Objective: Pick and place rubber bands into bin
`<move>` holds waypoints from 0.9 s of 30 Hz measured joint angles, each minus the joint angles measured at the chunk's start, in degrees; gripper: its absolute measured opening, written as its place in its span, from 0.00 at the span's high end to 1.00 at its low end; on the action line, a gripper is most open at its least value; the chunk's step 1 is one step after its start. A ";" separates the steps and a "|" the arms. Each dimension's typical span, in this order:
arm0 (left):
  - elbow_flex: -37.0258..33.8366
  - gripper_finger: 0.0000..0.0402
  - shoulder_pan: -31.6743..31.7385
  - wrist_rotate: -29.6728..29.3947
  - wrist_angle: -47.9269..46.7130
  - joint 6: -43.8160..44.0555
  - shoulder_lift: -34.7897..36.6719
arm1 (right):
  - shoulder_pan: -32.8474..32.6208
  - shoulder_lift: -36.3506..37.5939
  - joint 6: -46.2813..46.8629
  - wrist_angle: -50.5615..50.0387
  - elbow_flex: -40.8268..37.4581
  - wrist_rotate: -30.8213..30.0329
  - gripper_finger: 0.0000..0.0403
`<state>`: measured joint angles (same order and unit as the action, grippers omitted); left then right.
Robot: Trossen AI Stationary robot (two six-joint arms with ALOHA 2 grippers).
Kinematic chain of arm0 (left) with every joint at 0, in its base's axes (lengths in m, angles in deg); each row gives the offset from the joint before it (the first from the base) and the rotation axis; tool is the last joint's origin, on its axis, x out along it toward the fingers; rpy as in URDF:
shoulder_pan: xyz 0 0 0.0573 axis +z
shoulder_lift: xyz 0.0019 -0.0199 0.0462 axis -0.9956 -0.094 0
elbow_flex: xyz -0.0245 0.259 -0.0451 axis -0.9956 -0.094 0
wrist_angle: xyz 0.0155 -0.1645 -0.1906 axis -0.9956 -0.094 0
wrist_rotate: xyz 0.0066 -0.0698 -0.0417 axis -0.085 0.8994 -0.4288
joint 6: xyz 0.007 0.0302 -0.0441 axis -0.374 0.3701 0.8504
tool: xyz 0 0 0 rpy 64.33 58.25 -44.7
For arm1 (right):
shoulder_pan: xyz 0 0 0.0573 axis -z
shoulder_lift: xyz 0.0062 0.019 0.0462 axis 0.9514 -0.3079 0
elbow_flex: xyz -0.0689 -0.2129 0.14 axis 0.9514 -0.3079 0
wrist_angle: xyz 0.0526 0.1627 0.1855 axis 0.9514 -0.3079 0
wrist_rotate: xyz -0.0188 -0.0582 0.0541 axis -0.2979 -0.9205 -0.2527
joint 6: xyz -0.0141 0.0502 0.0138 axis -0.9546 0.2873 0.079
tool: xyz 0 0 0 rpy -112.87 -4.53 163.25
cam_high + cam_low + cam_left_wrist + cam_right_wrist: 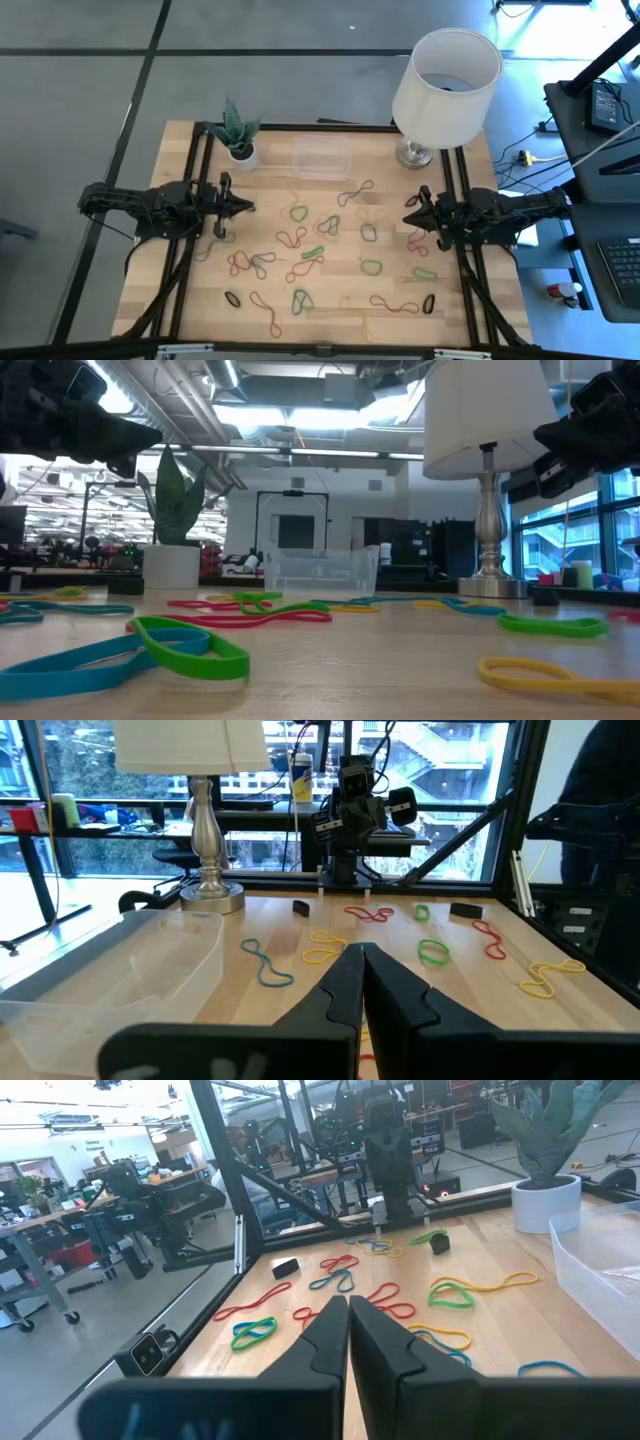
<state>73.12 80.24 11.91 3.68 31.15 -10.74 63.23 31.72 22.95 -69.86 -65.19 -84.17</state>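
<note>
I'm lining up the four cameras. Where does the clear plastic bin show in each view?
High view: the bin sits at the table's far edge, between plant pot and lamp.
Low view: centre, behind the rubber bands.
Left wrist view: lower left, near the camera.
Right wrist view: right edge, only a corner.
Shared landmark: the lamp base beside it, though the right wrist view shows the pot instead.

Lamp shade top cut off
</note>
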 joint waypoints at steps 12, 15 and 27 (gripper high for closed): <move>-0.02 0.99 0.02 0.00 -0.01 0.00 0.02 | 0.00 0.00 0.01 0.02 0.01 0.00 0.95; -0.02 0.98 0.02 0.00 0.01 0.00 0.02 | 0.00 0.01 -0.07 0.01 0.00 0.00 0.95; -0.02 0.98 0.02 0.00 0.02 0.00 0.01 | -0.02 0.10 7.62 3.95 0.02 -0.61 0.95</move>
<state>73.11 80.26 11.91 3.70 31.15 -10.73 63.21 31.82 30.56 -65.91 -65.18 -84.78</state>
